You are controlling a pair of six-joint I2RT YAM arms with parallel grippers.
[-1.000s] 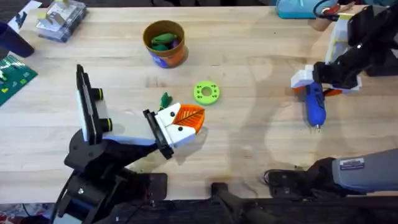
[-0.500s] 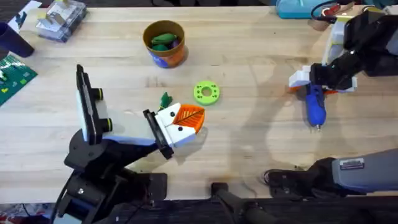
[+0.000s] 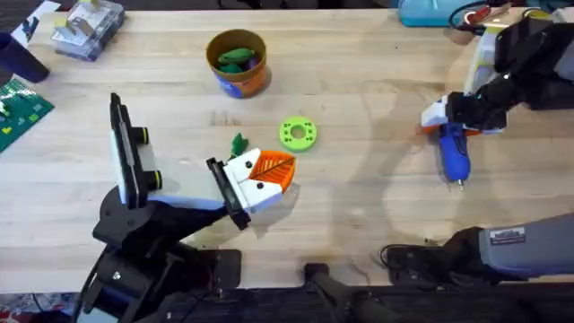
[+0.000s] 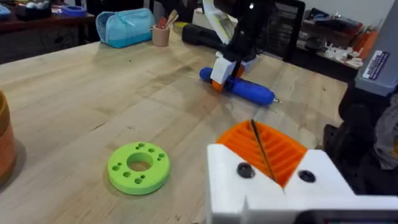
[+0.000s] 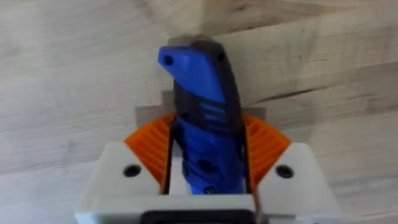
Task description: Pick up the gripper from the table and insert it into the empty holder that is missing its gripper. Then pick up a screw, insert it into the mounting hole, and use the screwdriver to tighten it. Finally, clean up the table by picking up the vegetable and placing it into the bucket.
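Two arms at a pale wood-grain table. We see the right gripper at the far right, its white blocks and orange ribbed pads closing around the blue screwdriver. That tool is a thick smooth barrel with a thin metal tip, lying on the wood and pointing toward the near edge; from the right wrist, dark ridged grip marks run along its back.

Near the middle sits the left gripper, held well above the table. We count one orange leaf-ribbed finger in its white blocky mount with two dark holes; the gripper is closed. A small jagged dark-green vegetable lies just beside it.

A lime-green ring, flat with small holes, lies nearby. The round orange bucket stands farther back, green pieces inside.
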